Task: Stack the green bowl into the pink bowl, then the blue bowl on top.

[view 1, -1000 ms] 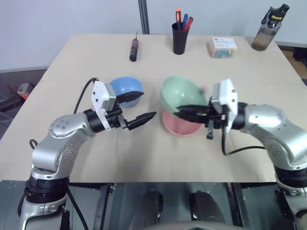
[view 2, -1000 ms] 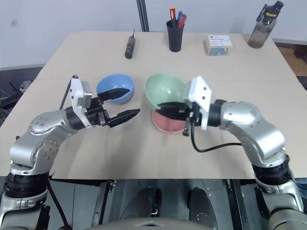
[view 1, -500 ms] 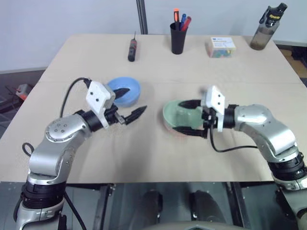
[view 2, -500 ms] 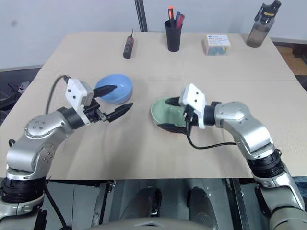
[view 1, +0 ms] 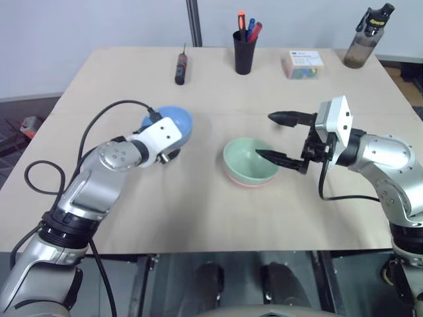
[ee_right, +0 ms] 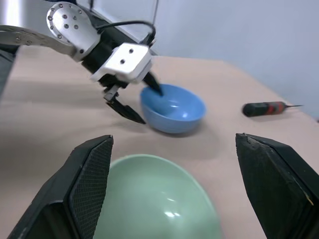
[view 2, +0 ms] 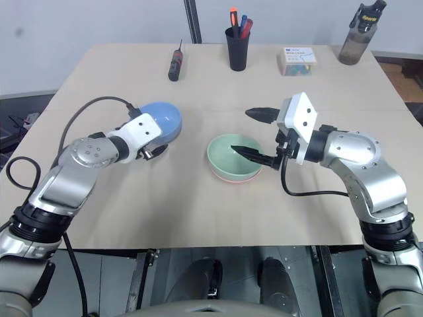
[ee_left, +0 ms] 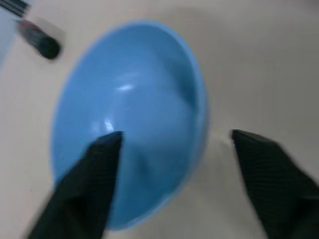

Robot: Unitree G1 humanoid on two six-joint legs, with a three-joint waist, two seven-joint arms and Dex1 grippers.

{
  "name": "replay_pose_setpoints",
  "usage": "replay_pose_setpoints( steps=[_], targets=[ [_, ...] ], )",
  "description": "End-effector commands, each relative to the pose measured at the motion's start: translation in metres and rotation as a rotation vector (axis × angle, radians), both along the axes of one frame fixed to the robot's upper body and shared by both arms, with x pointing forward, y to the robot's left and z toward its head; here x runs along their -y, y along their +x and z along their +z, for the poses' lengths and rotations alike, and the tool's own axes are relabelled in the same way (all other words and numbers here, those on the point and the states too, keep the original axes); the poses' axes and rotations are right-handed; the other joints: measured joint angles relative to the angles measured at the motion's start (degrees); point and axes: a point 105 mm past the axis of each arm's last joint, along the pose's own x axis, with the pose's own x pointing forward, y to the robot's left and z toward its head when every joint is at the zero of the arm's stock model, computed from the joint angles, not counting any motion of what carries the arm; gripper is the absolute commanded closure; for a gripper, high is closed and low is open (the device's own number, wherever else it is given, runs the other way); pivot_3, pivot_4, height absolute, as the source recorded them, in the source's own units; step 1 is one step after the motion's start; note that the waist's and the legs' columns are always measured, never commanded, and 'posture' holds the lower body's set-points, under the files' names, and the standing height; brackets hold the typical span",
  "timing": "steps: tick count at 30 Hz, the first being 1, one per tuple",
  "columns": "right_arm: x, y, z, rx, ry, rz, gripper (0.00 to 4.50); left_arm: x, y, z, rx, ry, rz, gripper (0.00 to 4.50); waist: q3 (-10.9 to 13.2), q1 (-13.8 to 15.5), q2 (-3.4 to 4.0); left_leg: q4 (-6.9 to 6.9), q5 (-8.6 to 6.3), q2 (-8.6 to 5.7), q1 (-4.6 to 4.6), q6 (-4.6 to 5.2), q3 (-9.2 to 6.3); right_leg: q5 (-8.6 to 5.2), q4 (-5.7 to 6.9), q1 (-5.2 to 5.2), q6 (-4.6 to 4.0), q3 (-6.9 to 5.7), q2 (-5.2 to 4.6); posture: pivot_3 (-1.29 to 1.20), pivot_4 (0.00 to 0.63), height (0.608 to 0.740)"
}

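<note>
Green bowl nested in pink bowl, mid-bench. Right hand spread wide, empty, just right of the stack, lower finger over the green rim. Blue bowl left of the stack; left hand straddles its rim, one finger inside, one outside, not clamped. Far edge: screwdriver, pen cup, small box, bottle, all well apart. Nothing between the bowls.

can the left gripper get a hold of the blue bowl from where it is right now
Probably yes. The left gripper already straddles the rim of the blue bowl, one finger inside and one outside, and nothing lies between them.
</note>
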Motion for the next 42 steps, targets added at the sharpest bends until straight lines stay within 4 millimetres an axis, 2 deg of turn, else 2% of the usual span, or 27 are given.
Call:
replay_pose_setpoints(
  steps=[1,3,4,5,7,10,14,19,20,23,29,30,31,32,36,40,42],
  targets=[
    [0.006,-0.006,0.013,0.080,0.003,-0.030,0.38,0.002,0.006,0.010,0.029,0.026,-0.019,2.87,0.0,0.0,0.00,0.01,0.00,0.00,0.00,0.00,0.00,0.00,0.00,0.00,0.00,0.00,0.00,0.00,0.150,0.740],
    [0.008,-0.006,0.013,0.081,0.004,-0.046,0.38,0.004,0.007,0.008,0.021,0.027,-0.031,3.58,0.0,0.1,0.00,0.02,0.00,-0.01,0.00,0.00,0.01,0.00,0.00,0.00,0.00,0.01,-0.01,0.00,0.150,0.740],
    [0.009,-0.006,0.013,0.080,0.004,-0.053,0.38,0.005,0.008,0.008,0.018,0.025,-0.036,4.16,0.0,0.1,0.00,0.02,0.00,-0.02,0.00,0.01,0.01,0.00,0.00,0.00,0.00,0.01,-0.02,0.00,0.150,0.740],
    [0.011,-0.007,0.013,0.079,0.003,-0.061,0.38,0.006,0.009,0.008,0.017,0.024,-0.045,4.44,0.0,0.1,0.00,0.02,0.00,-0.02,-0.01,0.01,0.01,0.00,0.00,0.00,0.00,0.01,-0.01,0.00,0.150,0.740],
    [0.016,-0.008,0.011,0.078,-0.002,-0.081,0.38,0.014,0.008,0.012,0.014,-0.010,-0.085,4.44,0.0,0.1,-0.01,0.02,0.00,-0.01,-0.03,0.00,-0.01,0.00,0.00,-0.01,0.00,-0.01,-0.01,0.00,0.150,0.740],
    [0.024,-0.010,0.007,0.073,-0.010,-0.114,0.38,0.036,0.001,0.028,0.019,-0.105,-0.205,4.44,0.0,0.2,-0.02,0.04,0.00,-0.01,-0.07,0.01,-0.02,0.00,0.00,-0.02,0.00,-0.02,-0.03,0.00,0.150,0.740],
    [0.047,-0.016,-0.002,0.060,-0.033,-0.187,0.38,0.077,-0.028,0.056,0.052,-0.171,-0.517,4.44,0.0,0.2,-0.03,0.14,0.00,0.01,-0.33,0.00,-0.09,0.00,0.01,-0.22,0.00,-0.08,-0.04,0.00,0.150,0.740],
    [0.073,-0.032,-0.016,0.033,-0.086,-0.247,0.38,0.094,-0.041,0.072,0.081,-0.164,-0.704,4.44,0.0,0.3,-0.02,0.25,0.01,-0.03,-0.70,0.00,-0.09,0.01,0.06,-0.53,0.01,-0.10,-0.06,0.00,0.150,0.740],
    [0.084,-0.037,-0.019,0.018,-0.093,-0.278,0.38,0.105,-0.049,0.078,0.083,-0.187,-0.815,4.44,0.0,0.2,-0.01,0.25,0.01,-0.02,-0.69,0.00,-0.09,0.01,0.06,-0.52,0.01,-0.10,-0.04,0.00,0.150,0.740],
    [0.102,-0.045,-0.023,-0.004,-0.108,-0.342,0.38,0.118,-0.061,0.081,-0.010,-0.204,-0.972,4.44,0.0,0.5,-0.02,0.30,0.01,-0.01,-0.68,0.01,-0.10,0.01,0.07,-0.48,0.01,-0.15,0.00,0.00,0.150,0.740],
    [0.095,-0.046,-0.021,0.012,-0.102,-0.352,0.38,0.128,-0.065,0.079,-0.041,-0.188,-1.095,4.44,0.0,-0.2,0.01,0.36,0.01,0.00,-0.50,0.02,0.04,0.01,0.29,-0.44,0.02,0.03,0.05,0.00,0.150,0.740],
    [0.092,-0.046,-0.021,0.015,-0.101,-0.348,0.38,0.130,-0.069,0.077,-0.089,-0.211,-1.138,4.44,0.0,-0.2,0.01,0.36,0.02,0.00,-0.49,0.02,0.03,0.01,0.31,-0.44,0.02,0.03,0.06,0.00,0.150,0.740],
    [0.090,-0.046,-0.022,0.016,-0.101,-0.345,0.38,0.131,-0.073,0.077,-0.123,-0.227,-1.171,3.84,0.0,-0.1,0.01,0.36,0.02,0.01,-0.49,0.02,0.02,0.01,0.33,-0.44,0.01,0.02,0.08,0.00,0.150,0.740],
    [0.088,-0.047,-0.021,0.017,-0.098,-0.343,0.38,0.131,-0.076,0.077,-0.134,-0.238,-1.197,3.62,0.0,-0.1,0.00,0.37,0.02,0.01,-0.49,0.02,0.02,0.01,0.33,-0.44,0.01,0.02,0.09,0.00,0.150,0.740],
    [0.084,-0.046,-0.022,0.007,-0.082,-0.346,0.38,0.131,-0.065,0.087,-0.020,-0.273,-1.137,2.14,0.0,0.0,0.00,0.49,0.01,-0.01,-0.57,0.04,0.00,0.00,0.31,-0.44,0.02,0.02,0.03,0.00,0.150,0.740],
    [0.081,-0.041,-0.031,-0.040,-0.055,-0.341,0.38,0.114,-0.041,0.102,0.106,-0.421,-0.932,2.14,0.0,0.0,0.00,0.65,0.00,-0.01,-0.62,0.04,-0.08,0.00,0.40,-0.44,0.02,-0.06,0.04,0.00,0.150,0.740],
    [0.079,-0.041,-0.037,-0.093,-0.058,-0.316,0.38,0.101,-0.037,0.099,0.089,-0.478,-0.854,2.14,0.0,-0.2,0.01,0.74,0.00,0.01,-0.61,0.05,-0.08,0.00,0.51,-0.44,0.02,-0.03,0.05,0.00,0.150,0.740]
  ],
)
